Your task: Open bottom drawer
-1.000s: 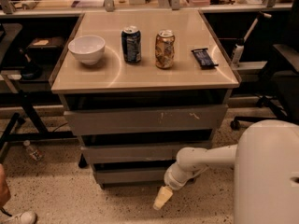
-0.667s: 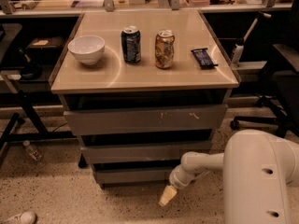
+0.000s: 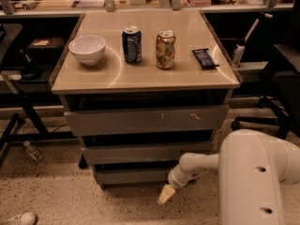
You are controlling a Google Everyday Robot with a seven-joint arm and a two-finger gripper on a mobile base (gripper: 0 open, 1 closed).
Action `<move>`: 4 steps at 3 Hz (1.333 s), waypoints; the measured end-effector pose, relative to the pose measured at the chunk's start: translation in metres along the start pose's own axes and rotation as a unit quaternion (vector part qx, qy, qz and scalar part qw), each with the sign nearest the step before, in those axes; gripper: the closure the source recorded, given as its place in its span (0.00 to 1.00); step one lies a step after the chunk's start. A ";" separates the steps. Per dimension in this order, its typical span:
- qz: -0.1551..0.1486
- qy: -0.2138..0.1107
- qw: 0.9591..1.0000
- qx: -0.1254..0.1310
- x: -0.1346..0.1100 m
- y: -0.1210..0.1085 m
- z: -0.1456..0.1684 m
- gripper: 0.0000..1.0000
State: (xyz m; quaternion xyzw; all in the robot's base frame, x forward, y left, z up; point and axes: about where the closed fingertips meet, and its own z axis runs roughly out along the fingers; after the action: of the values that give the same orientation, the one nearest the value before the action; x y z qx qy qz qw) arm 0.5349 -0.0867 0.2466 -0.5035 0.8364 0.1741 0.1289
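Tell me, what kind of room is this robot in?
Probably a lab or office workroom: a cluttered workbench runs along the back, and a rolling office chair stands at right. The robot's claw hangs low by the floor, near the bottom drawer.

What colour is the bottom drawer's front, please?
The bottom drawer is plain grey, camera view; the pincer hangs by its right end.

robot lab: cluttered workbench (image 3: 140, 0) behind, office chair (image 3: 285, 69), gripper (image 3: 165, 196) low before the bottom drawer (image 3: 131, 177)
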 end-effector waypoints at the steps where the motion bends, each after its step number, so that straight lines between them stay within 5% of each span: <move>1: 0.003 -0.005 1.000 0.021 0.000 -0.024 0.010 0.00; 4: 0.010 -0.018 0.999 0.036 0.014 -0.065 0.044 0.00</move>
State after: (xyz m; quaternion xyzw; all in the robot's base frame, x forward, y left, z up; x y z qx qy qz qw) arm 0.5877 -0.1068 0.1906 -0.4872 0.8444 0.1547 0.1604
